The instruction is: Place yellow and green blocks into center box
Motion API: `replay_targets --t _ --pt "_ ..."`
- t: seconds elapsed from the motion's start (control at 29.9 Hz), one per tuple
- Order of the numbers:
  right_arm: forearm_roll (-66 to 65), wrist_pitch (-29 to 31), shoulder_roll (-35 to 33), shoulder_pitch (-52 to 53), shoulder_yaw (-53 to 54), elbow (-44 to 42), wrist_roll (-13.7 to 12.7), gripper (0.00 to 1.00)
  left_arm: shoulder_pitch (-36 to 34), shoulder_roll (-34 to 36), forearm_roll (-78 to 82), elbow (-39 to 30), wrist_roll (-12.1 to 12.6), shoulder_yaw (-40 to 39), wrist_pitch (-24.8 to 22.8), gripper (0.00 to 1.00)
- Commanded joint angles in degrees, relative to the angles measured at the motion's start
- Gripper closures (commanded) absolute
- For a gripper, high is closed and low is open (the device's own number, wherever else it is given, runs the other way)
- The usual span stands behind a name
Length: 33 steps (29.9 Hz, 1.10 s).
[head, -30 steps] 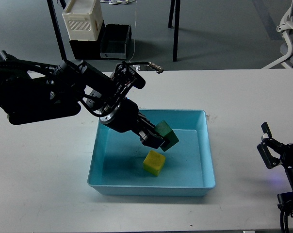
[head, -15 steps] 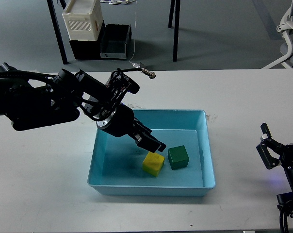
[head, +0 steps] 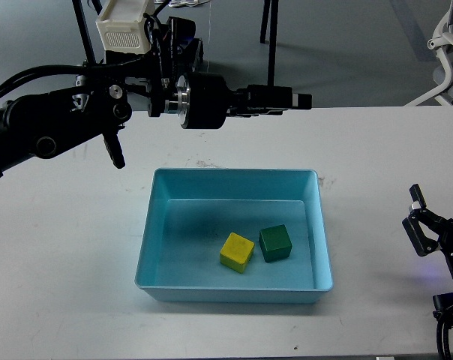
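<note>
The yellow block [head: 237,251] and the green block [head: 275,242] lie side by side on the floor of the light blue box [head: 234,175] at the table's middle, almost touching. My left gripper [head: 300,97] is raised above the table's far edge, beyond the box, pointing right. Its fingers look open and hold nothing. My right gripper [head: 415,217] is held well above the right edge of the table, open and empty, well clear of the box.
The white table [head: 76,285] carries the box. Behind it on the floor stand a white ribbed container [head: 125,30] on a black case, a black bin [head: 178,64], a dark post [head: 270,45] and an office chair [head: 448,45].
My left gripper let go of the green block, which now rests beside the yellow one. The left arm then rose out of the box and swung up to the far side.
</note>
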Motion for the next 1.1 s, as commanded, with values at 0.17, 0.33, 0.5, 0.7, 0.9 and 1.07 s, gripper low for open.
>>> replay_targets --t 0.17,0.33,0.5,0.7,0.9,1.07 --pt "0.00 0.00 0.00 0.72 1.02 0.15 -0.07 0.00 12.07 -8.69 -12.84 0.43 0.06 -27.34 -0.01 0.08" --pt "-0.09 0.00 0.00 0.98 2.16 0.06 0.02 0.00 18.74 -13.61 -20.22 0.08 0.06 -41.83 -0.01 0.02" --pt "-0.09 -0.05 0.00 0.90 2.07 0.06 -0.07 0.00 28.58 -19.60 -24.89 -0.80 0.15 -56.78 -0.01 0.00" --pt "-0.70 -0.84 0.00 0.99 1.19 0.67 -0.07 0.00 43.16 -19.60 -24.98 -11.94 0.24 -68.31 -0.01 0.00" --pt "-3.86 -1.72 0.00 3.09 -2.58 1.47 -0.15 0.00 56.09 -19.60 -26.90 -21.80 0.15 -71.92 -0.01 0.00" --pt "-5.54 -2.16 0.00 4.94 -4.17 1.38 -0.15 0.00 64.00 -19.60 -33.06 -25.85 0.24 -72.36 -0.01 0.00"
